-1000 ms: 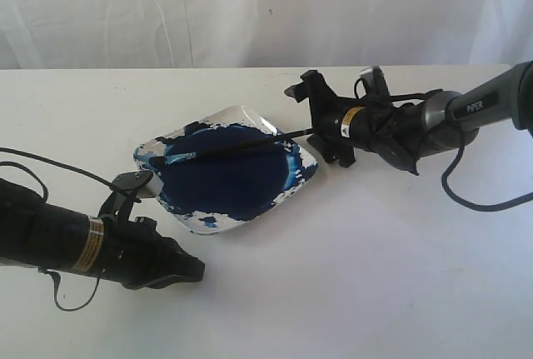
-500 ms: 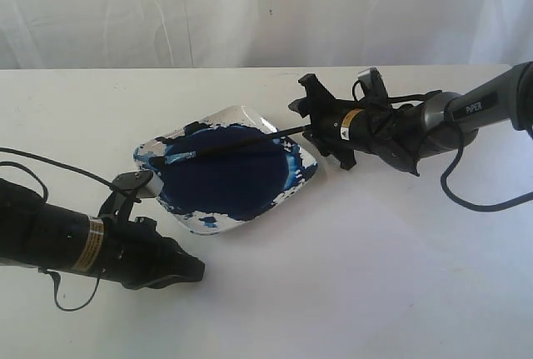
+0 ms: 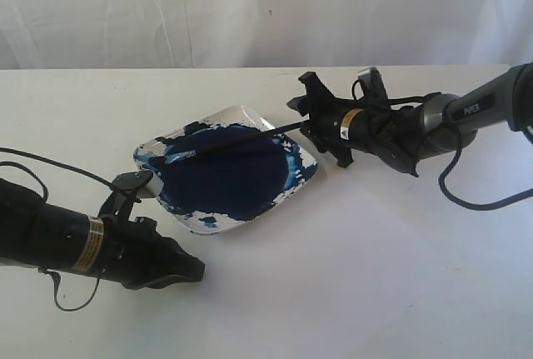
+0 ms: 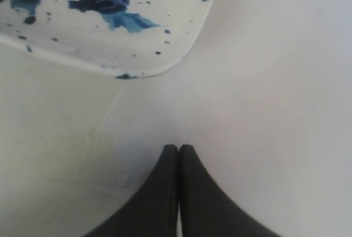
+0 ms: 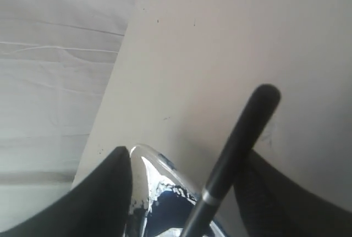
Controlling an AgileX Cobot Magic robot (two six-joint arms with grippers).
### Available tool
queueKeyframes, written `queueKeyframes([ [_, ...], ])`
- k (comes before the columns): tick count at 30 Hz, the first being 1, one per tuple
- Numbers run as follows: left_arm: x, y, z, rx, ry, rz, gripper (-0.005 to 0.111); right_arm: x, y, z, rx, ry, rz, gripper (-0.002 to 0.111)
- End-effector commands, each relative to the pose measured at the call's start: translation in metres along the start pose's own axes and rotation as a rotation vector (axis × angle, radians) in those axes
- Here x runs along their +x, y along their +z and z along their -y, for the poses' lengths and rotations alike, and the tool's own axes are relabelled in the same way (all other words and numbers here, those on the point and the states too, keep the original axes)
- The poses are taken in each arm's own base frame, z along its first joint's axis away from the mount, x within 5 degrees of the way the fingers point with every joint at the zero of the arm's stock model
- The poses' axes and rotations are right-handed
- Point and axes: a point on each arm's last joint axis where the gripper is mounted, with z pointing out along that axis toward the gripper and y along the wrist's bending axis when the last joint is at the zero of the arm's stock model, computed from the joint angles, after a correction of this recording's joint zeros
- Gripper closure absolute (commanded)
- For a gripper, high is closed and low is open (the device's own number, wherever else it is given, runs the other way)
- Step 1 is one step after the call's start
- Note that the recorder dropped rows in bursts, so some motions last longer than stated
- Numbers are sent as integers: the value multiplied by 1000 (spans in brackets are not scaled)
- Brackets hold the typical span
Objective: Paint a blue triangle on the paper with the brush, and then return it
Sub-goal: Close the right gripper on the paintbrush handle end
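Right pincer [image 3: 311,122] stands half-open around the thin black-handled paintbrush [image 5: 234,143]; its wrist view shows a gap on one side. Only the exterior view shows the bristles resting on the paint-smeared white dish [image 3: 305,172]. Left pincer [image 4: 179,150] is pressed together, empty.

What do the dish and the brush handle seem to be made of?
The dish: white, glossy, likely glazed ceramic or plastic; its rim shows bright reflections. The brush: smooth black handle with dull sheen, painted wood or plastic, unclear which; the silver ring looks like metal.
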Motion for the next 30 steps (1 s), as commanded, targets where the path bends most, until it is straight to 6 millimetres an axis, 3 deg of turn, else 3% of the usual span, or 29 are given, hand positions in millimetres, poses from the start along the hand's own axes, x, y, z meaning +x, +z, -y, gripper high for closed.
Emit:
queueKeyframes([
  [1, 0, 0, 0, -3, 4, 0, 107, 7, 6, 24, 79, 49, -19, 59],
  [9, 0, 0, 0, -3, 4, 0, 107, 7, 6, 24, 77, 49, -19, 76],
  [30, 0, 0, 0, -3, 4, 0, 107, 7, 6, 24, 79, 24, -23, 99],
])
